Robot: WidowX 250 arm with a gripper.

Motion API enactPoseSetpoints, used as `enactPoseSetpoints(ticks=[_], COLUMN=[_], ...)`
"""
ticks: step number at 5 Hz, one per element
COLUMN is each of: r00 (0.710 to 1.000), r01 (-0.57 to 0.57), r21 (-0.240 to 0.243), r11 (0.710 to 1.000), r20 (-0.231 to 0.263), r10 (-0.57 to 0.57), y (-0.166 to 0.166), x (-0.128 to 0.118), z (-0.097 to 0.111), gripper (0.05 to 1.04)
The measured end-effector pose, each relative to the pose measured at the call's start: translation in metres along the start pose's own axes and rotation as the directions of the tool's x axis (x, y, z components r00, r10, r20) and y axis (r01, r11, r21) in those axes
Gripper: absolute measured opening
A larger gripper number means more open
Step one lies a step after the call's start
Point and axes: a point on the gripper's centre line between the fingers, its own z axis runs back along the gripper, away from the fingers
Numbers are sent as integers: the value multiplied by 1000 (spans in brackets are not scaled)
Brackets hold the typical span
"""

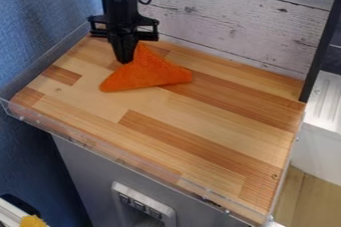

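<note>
1. An orange cloth (148,74) lies on a wooden bench (193,136), toward the far left part of the top as the camera sees it. Its outline is roughly a triangle: one point toward the back, one at the lower left, one at the right.
2. The black end effector (124,61) hangs down at the cloth's upper left edge, close against it or touching it. Its two sides are nearly together, but I cannot make out whether they are clamped on the fabric.
3. Behind the bench stand pale, weathered boards (220,24); a low clear rim (116,159) runs along the front.
4. The step in hand appears to be handling the cloth at that edge. From this one moment, lifting it and setting it down look equally possible.
5. If the cloth has to be gripped again, the next move calls for settling the end effector over a bit of edge and closing gently, catching fabric without pressing hard into the wood.
6. If it is already gripped, a small, slow lift or drag would suit, since soft cloth may slip, bunch or fold under itself. If it has just been laid down, a clean release and a straight rise would leave its shape undisturbed.
</note>
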Motion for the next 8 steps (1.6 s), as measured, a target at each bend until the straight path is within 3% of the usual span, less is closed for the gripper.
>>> enactPoseSetpoints(ticks=[3,5,8], r00=[1000,1000,992], r01=[-12,-7,124], r21=[-19,-37,-30], r11=[1000,999,992], r20=[-1,-9,35], r10=[12,7,-123], y=[-7,-9,-23], x=[2,-12,-17], z=[-18,-29,-31], gripper=[62,62,59])
